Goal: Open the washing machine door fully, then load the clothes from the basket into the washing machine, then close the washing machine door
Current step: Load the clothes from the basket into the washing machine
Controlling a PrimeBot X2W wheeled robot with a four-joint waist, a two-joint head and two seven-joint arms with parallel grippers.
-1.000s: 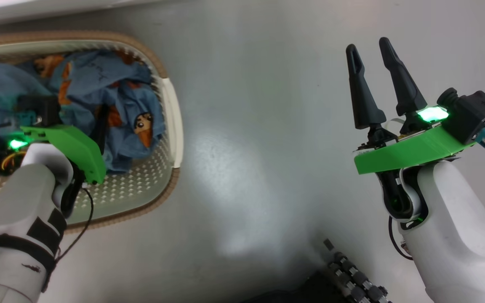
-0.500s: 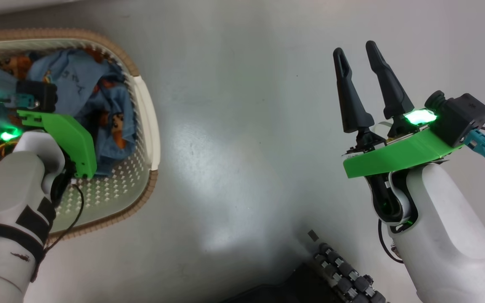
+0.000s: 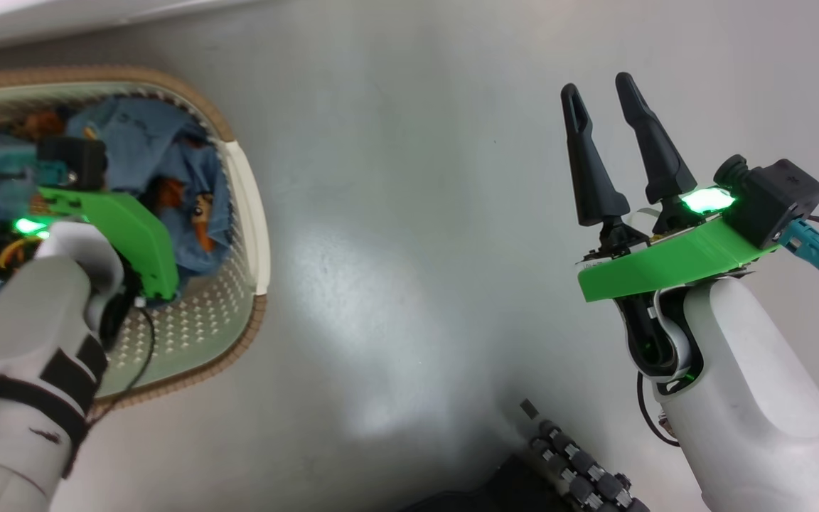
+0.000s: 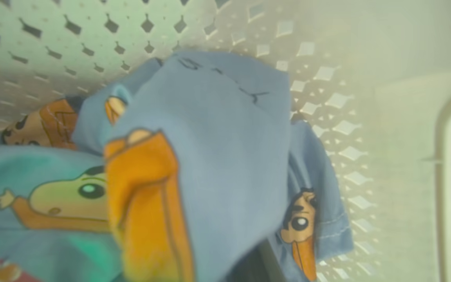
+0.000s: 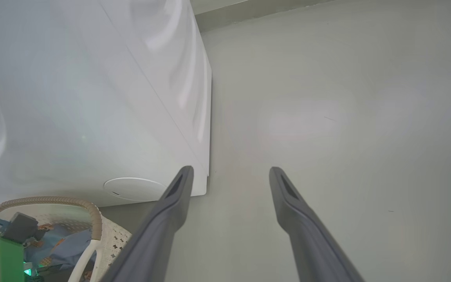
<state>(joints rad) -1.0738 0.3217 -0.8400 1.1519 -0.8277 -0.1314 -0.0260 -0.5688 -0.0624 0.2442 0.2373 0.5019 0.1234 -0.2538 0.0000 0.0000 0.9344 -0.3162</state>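
Here the left claw is clamped onto the clothes in the basket; the right claw is held spread wide, empty.

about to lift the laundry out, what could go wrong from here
1. The left fingers are shut under bunched clothes that mostly hide them, so they may pinch only one fold; the rest could slip off during the lift.
2. Cloth lies against the perforated wall of the basket; a snag there could drag or tip it.
3. The washing machine stands right beside the basket, so a swinging load might brush it.
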